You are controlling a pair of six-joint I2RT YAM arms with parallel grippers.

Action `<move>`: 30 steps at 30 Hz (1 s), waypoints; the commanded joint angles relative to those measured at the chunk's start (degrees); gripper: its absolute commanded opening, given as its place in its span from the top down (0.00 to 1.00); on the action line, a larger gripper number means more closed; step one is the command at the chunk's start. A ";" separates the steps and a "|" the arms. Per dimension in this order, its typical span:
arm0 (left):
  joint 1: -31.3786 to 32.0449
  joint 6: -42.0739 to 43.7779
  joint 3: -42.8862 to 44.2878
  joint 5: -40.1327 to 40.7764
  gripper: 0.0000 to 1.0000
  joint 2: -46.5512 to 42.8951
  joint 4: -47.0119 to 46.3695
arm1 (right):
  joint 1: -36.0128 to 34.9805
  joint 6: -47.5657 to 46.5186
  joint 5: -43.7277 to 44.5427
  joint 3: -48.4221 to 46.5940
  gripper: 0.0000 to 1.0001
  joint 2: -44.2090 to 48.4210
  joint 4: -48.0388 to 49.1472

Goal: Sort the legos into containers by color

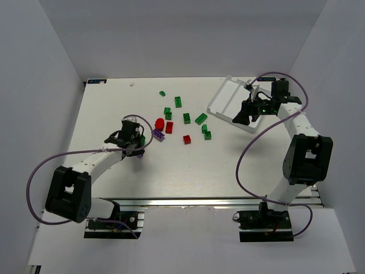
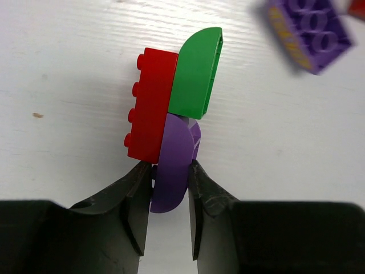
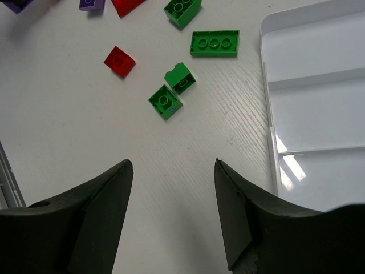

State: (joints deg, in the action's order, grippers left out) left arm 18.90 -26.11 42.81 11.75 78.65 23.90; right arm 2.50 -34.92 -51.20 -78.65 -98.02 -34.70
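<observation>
Left gripper [image 2: 169, 171] pinches a purple lego [image 2: 178, 142], barely visible overhead.

The left gripper [image 2: 169, 178] reaches up from 6 o'clock, and its 2 dark fingers [image 2: 132, 202] pinch a purple curved piece [image 2: 174, 157]. A red brick [image 2: 153, 103] with 4 bumps touches it at 11 o'clock, and a green curved piece [image 2: 197, 71] at 1 o'clock. A blurry purple brick [image 2: 311, 31] lies at 2 o'clock on the white table [image 2: 68, 57].
</observation>
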 commanded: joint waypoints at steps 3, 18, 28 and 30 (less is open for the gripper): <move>0.18 -1.84 1.93 -10.07 0.83 -7.19 -3.77 | -0.13 1.34 -3.03 -1.07 0.38 1.07 -1.34; 0.18 -26.86 -7.29 -51.27 0.84 -11.94 -47.16 | -11.73 15.61 -25.95 5.43 0.22 3.88 9.20; 1.40 -64.43 -12.13 -60.44 0.83 -3.27 -99.30 | -17.26 3.76 -33.95 4.03 0.11 5.55 11.23; 2.02 -71.41 -12.22 -59.92 0.83 -0.27 -108.84 | -17.88 -1.45 -36.24 4.56 0.11 6.78 11.93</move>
State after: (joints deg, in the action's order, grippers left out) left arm 19.94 -80.09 31.42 -45.43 75.29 -58.83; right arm -14.26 -27.94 -81.08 -73.38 -94.76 -25.28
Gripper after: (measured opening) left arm 0.386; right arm 0.893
